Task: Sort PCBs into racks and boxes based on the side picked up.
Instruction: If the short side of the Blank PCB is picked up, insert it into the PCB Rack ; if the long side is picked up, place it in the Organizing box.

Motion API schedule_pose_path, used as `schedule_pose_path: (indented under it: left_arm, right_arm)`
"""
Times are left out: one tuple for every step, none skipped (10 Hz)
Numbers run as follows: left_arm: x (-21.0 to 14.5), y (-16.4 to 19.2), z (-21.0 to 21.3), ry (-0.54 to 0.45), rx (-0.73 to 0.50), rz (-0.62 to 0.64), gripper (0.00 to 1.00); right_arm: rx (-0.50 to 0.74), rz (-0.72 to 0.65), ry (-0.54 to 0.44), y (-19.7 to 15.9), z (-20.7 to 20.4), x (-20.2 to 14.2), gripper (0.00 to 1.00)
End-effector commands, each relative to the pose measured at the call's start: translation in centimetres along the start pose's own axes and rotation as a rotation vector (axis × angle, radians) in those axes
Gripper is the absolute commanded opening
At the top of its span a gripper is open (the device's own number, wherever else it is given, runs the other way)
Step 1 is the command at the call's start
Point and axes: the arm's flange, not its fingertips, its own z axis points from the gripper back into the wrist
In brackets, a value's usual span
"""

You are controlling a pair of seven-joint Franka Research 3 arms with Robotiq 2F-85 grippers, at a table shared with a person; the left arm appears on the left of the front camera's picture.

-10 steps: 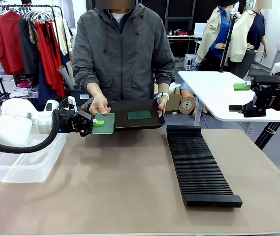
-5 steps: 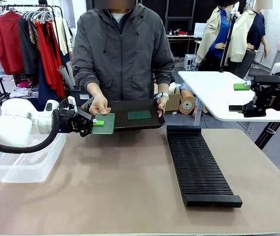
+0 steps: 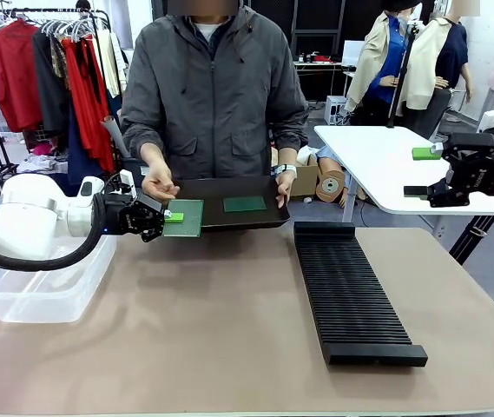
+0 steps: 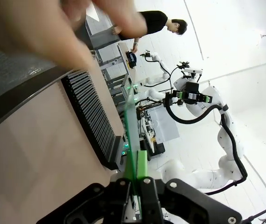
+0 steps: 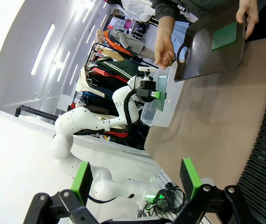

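The left gripper (image 3: 167, 217) has its jaws pressed together on the near edge of a PCB (image 3: 184, 218), with a green pad lying on the board's upper face. In the left wrist view, the left gripper (image 4: 137, 186) pinches the PCB (image 4: 132, 140), which shows edge-on as a thin green line running away from the fingers. The board lies level at the left end of a smooth black tray (image 3: 216, 193). It seems to overlap the tray, but I cannot tell whether the two touch.

A person holds the tray at the table's far side with one hand (image 3: 286, 182). Their other hand (image 3: 158, 184) is lifted just above the gripped board. A second PCB (image 3: 245, 204) lies flat on the tray.

The clear tub (image 3: 47, 287) sits under the left arm. The slotted black rack (image 3: 351, 295) lies right of centre on the table (image 3: 212, 339).

The right gripper (image 3: 420, 172) hangs high at the right with its jaws wide apart and nothing between them, as the right wrist view (image 5: 135, 182) also shows.
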Motion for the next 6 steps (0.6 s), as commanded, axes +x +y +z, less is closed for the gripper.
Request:
schedule_pose_path:
  left_arm:
    - [0.01, -0.20, -0.08, 0.002, -0.013, -0.001, 0.00]
    - [0.01, -0.20, -0.08, 0.002, -0.013, -0.001, 0.00]
    - [0.01, -0.20, -0.08, 0.002, -0.013, -0.001, 0.00]
    - [0.01, -0.20, -0.08, 0.002, -0.013, -0.001, 0.00]
    - [0.01, -0.20, -0.08, 0.002, -0.013, -0.001, 0.00]
    - [0.01, -0.20, -0.08, 0.002, -0.013, -0.001, 0.00]
  right_arm:
    - [0.010, -0.019, -0.005, 0.35, -0.03, 0.11, 1.00]
    - [0.010, -0.019, -0.005, 0.35, -0.03, 0.11, 1.00]
    - [0.010, -0.019, -0.005, 0.35, -0.03, 0.11, 1.00]
    - [0.010, -0.019, -0.005, 0.35, -0.03, 0.11, 1.00]
    - [0.010, -0.019, -0.005, 0.35, -0.03, 0.11, 1.00]
    - [0.010, -0.019, -0.005, 0.35, -0.03, 0.11, 1.00]
